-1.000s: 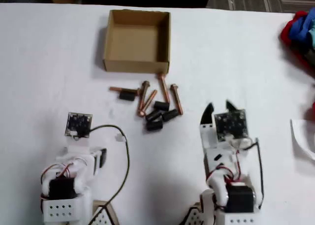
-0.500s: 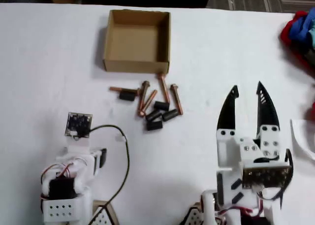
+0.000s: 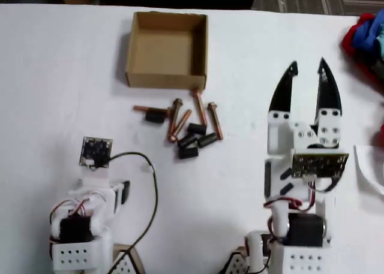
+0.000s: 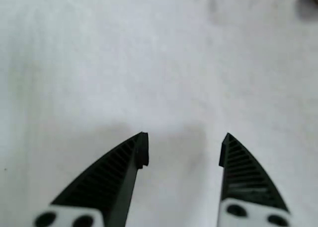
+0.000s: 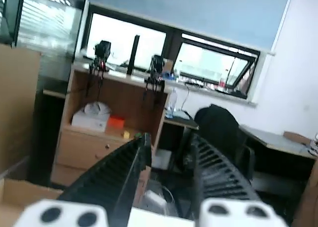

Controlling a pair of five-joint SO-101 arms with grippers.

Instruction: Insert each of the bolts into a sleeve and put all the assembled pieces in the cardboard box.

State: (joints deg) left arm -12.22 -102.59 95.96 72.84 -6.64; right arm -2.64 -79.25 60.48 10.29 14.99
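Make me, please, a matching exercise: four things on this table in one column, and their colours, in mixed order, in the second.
Things:
1. box
2. bolts
3. sleeves
4. right gripper

Colours:
a. black
b. white and black
c. copper
d. brown

Pairs: 1-d, 2-c, 3-a, 4-b.
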